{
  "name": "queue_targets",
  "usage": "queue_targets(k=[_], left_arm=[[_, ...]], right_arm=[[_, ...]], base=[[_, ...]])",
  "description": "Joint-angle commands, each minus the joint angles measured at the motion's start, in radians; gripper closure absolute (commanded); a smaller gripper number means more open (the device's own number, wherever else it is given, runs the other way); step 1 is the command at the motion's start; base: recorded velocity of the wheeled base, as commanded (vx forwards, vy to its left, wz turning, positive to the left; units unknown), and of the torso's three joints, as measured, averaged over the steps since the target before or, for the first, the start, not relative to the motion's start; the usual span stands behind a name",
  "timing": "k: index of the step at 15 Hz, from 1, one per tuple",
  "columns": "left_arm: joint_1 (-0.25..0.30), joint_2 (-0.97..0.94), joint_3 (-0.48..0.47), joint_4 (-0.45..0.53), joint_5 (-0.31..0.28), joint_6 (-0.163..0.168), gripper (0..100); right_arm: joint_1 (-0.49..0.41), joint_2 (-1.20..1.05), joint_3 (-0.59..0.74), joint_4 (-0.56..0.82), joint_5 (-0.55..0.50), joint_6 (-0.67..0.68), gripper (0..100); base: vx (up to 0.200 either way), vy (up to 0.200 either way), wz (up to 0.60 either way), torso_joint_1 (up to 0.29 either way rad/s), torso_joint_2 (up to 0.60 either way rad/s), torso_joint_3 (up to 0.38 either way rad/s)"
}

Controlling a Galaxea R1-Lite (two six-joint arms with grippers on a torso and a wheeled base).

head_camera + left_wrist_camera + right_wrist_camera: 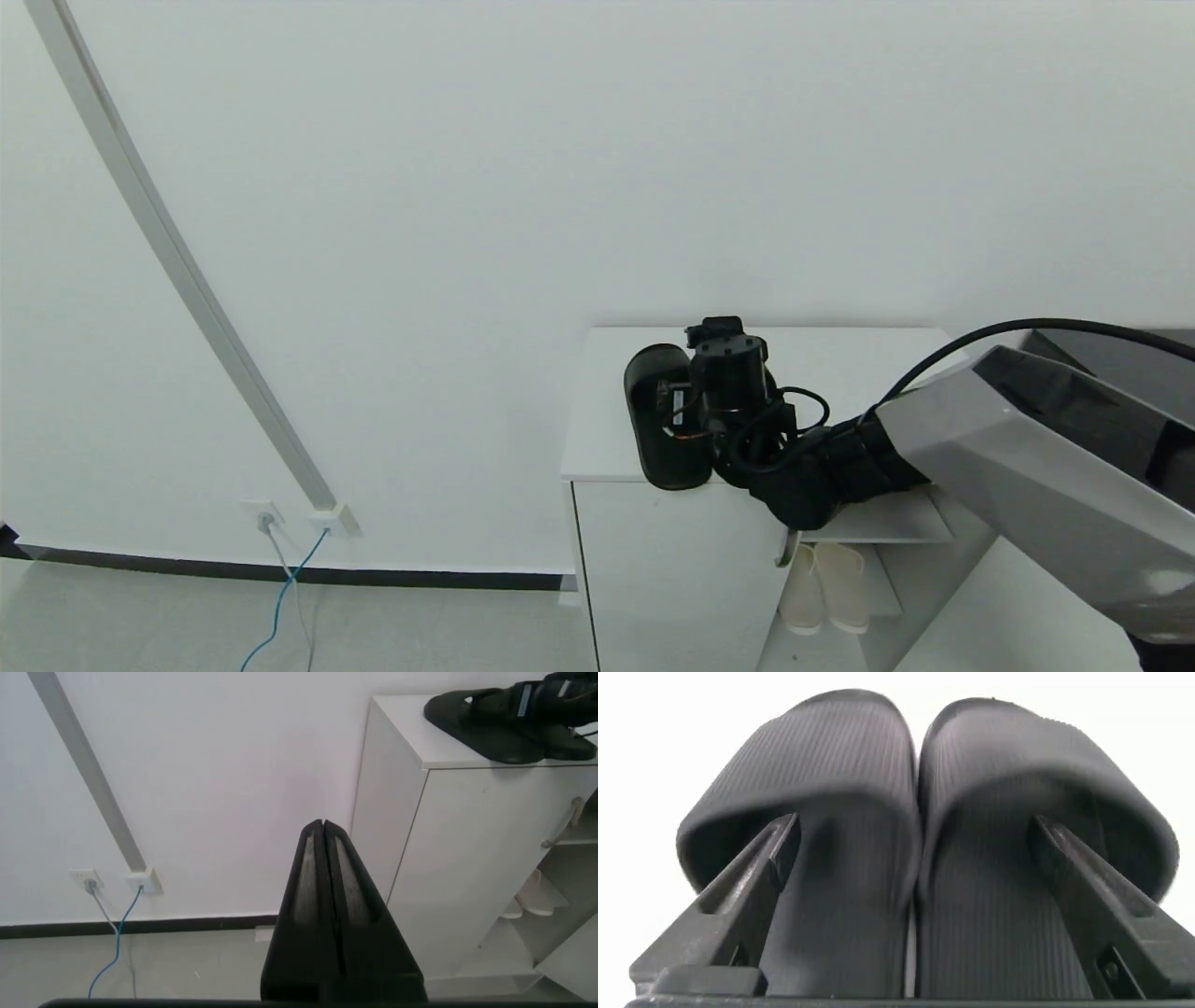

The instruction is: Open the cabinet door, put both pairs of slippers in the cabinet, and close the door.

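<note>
A pair of black slippers lies side by side on top of the white cabinet, near its front left corner. My right gripper is at the slippers and stands open, one finger pushed under the strap of each slipper. The right gripper has the two inner strap walls between its fingers. A pair of white slippers rests on a shelf inside the cabinet behind the open right door. My left gripper is held shut and empty, nearly level and to the left of the cabinet.
The cabinet's left door is closed. Wall sockets with a blue cable sit low on the wall to the left, above bare floor. A grey slanted strip runs up the wall.
</note>
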Motion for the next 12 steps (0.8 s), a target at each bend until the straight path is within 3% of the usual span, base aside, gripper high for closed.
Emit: queue_targets(k=[1, 7, 8, 12], left_arm=[[0.0, 0.001, 0.0, 0.0, 0.0, 0.0, 100], [0.0, 0.001, 0.0, 0.0, 0.0, 0.0, 100], [0.0, 0.001, 0.0, 0.0, 0.0, 0.0, 100], [0.0, 0.001, 0.0, 0.0, 0.0, 0.0, 100]], right_arm=[[-0.013, 0.053, -0.058, 0.005, -0.001, -0.003, 0], [-0.024, 0.081, -0.089, 0.006, 0.001, -0.015, 0], [-0.024, 0.082, -0.089, 0.006, 0.001, -0.015, 100], [-0.024, 0.079, -0.087, 0.003, -0.001, -0.014, 100]], base=[[0.0, 0.0, 0.0, 0.0, 0.0, 0.0], [0.0, 0.0, 0.0, 0.0, 0.0, 0.0], [0.0, 0.0, 0.0, 0.0, 0.0, 0.0], [0.0, 0.0, 0.0, 0.0, 0.0, 0.0]])
